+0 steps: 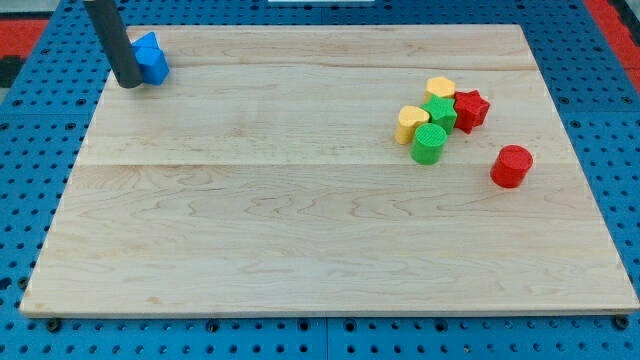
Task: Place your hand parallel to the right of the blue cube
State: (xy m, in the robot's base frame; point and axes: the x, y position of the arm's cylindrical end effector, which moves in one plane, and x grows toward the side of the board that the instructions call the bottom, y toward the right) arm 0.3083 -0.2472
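Observation:
A blue cube (151, 58) sits near the top left corner of the wooden board (300, 220). My dark rod comes down from the view's top left, and my tip (129, 83) rests on the board just left of and slightly below the blue cube, touching or nearly touching its left side. The rod hides part of the cube's left edge.
At the view's right is a cluster: a yellow block (440, 88), a red star-shaped block (471, 108), a green block (440, 112), a yellow heart-like block (411, 122) and a green cylinder (429, 144). A red cylinder (511, 166) stands apart, lower right. Blue pegboard surrounds the board.

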